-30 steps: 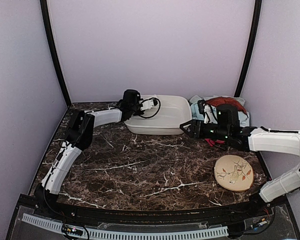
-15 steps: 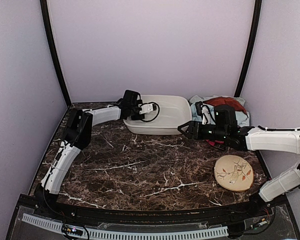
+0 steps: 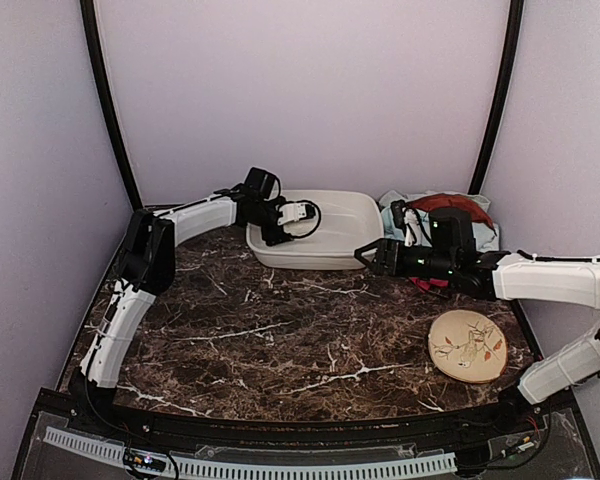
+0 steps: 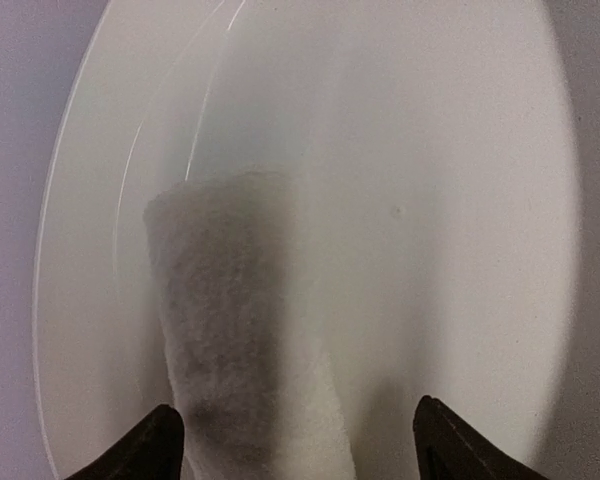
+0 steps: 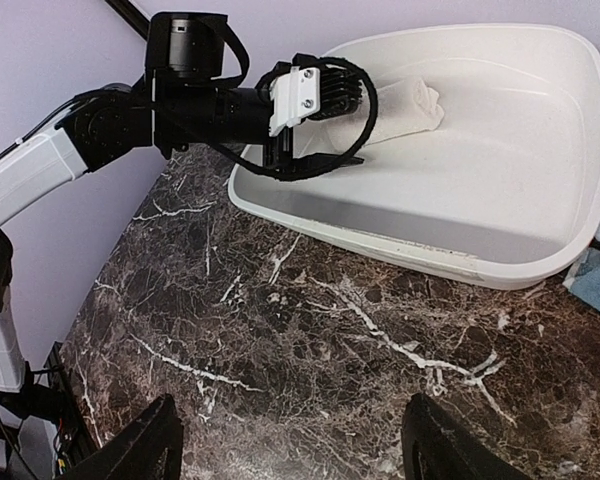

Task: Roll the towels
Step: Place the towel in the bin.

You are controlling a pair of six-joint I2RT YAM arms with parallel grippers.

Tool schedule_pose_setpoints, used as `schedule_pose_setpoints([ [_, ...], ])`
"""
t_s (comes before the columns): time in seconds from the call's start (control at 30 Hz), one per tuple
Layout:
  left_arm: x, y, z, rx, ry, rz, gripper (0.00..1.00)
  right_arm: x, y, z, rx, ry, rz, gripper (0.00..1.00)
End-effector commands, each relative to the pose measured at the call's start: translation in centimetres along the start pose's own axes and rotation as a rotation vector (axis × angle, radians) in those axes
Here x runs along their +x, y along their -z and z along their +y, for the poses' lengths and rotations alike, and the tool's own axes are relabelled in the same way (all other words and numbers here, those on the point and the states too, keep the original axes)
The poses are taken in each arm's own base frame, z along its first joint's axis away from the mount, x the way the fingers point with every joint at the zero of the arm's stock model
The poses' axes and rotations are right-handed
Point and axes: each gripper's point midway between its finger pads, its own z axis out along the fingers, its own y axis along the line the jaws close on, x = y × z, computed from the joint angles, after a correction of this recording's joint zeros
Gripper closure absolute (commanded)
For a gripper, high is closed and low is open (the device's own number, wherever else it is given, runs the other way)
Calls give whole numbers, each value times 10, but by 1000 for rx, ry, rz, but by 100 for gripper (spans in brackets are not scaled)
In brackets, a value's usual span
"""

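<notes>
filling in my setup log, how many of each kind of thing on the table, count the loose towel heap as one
rolled towel: 1
loose towel heap: 1
basin: 1
round disc: 1
total: 4

Soft even light, purple cast; left wrist view blurred, washed-out, shadow across towel (image 4: 240, 330).

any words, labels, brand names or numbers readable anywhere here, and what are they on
None can be read in any view.
Round beige disc: only a leaf drawing, no words.
White rectangular plastic basin: plain, no label showing.
Rolled cream-white towel: no tag or print in view.
</notes>
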Motion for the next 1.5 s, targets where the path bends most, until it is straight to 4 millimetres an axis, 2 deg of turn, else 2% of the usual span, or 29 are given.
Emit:
schedule_pose_setpoints([
  [0.0, -40, 57, 56, -101, 127, -125, 23, -18, 6, 14, -29, 23, -42, 25],
  [0.07, -41, 59, 70, -152, 176, -153, 29, -18, 6, 12, -22, 24, -45, 26],
  [0.13, -35, 52, 71, -188, 176, -140, 31, -19, 5, 10, -15, 22, -46, 26],
  [0.33, -21, 28, 31, -84, 114, -103, 29, -18, 4, 3, -7, 13, -42, 27],
  [0.43, -20, 24, 24, -65, 94, -107, 29, -19, 4, -1, 2, 9, -42, 27],
  [0.5, -15, 18, 31, -114, 81, -88, 30, -19, 3, -3, 2, 3, -43, 27],
  [0.67, 4, 1, 62, -301, 50, 1, 32, -18, -1, -2, -16, -8, -38, 27],
  [0.73, 6, 0, 76, -369, 27, 22, 31, -16, -3, -3, -19, -13, -32, 27],
  [0.9, 22, -27, 62, -348, -27, 58, 30, -14, -5, -5, -19, -16, -26, 28],
  [1.07, 35, -41, 52, -339, -71, 100, 30, -16, -3, -11, -2, -24, -36, 28],
  [1.17, 38, -40, 58, -371, -81, 115, 27, -26, -2, -17, 40, -28, -64, 27],
  [1.27, 31, -28, 74, -425, -80, 112, 23, -45, 1, -24, 96, -28, -106, 25],
  [1.3, 27, -21, 81, -439, -72, 105, 22, -54, 3, -24, 114, -18, -123, 21],
  [1.33, 21, -14, 86, -445, -67, 96, 21, -62, 5, -26, 139, -13, -133, 8],
  [1.37, 16, -5, 92, -450, -60, 87, 19, -68, 7, -31, 181, -12, -137, 1],
  [1.47, 2, 23, 109, -477, -32, 72, 9, -100, 26, -49, 342, -10, -207, 0],
])
